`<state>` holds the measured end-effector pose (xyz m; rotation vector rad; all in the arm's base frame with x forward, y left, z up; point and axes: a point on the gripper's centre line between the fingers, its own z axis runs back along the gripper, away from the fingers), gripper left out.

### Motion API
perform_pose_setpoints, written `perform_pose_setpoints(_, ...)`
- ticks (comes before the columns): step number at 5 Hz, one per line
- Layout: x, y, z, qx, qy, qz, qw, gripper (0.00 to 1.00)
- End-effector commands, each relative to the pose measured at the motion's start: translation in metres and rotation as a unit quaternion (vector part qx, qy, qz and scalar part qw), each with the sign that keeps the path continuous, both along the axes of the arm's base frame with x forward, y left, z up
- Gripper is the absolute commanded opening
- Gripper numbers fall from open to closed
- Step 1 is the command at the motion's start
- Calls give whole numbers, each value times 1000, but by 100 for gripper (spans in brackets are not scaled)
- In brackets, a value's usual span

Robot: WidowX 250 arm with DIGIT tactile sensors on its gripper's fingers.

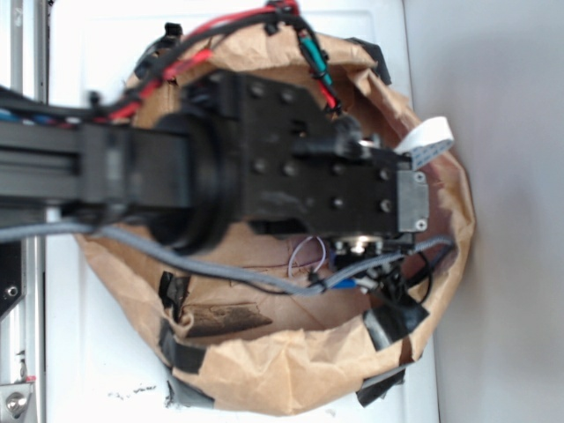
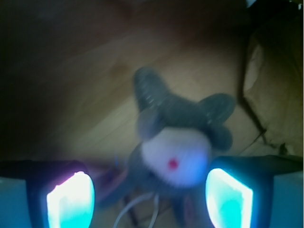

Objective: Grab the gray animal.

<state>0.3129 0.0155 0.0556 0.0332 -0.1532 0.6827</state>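
In the wrist view the gray animal (image 2: 178,137) lies on brown paper, blurred, with its cream face and one red dot nose toward the camera, its gray ears spread above, and a white string loop (image 2: 137,206) below. My gripper (image 2: 149,197) is open; its two glowing pads (image 2: 71,199) stand on either side of the toy, the right one close to the face, with a gap showing only on the left side. In the exterior view the arm and gripper body (image 1: 379,203) cover the toy; only a thin string loop (image 1: 304,256) shows beneath.
A crumpled brown paper bag (image 1: 291,370) with black tape patches forms a bowl around the work area on a white table (image 1: 88,352). A brown bark-like piece (image 1: 225,319) lies at its lower left. Gray and red cables (image 1: 203,260) cross the arm.
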Motion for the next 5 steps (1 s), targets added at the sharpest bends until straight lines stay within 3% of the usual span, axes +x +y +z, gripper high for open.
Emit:
perform_pose_setpoints(1,6,4,15,35,-44,38,998,0)
perform_pose_setpoints(3,-4,-2,13,68,-64,42,995,0)
perform_pose_setpoints(4,-11,-3,13,72,-73,40,994,0)
perform_pose_setpoints(5,-18,-6,25,48,-80,28,995,0)
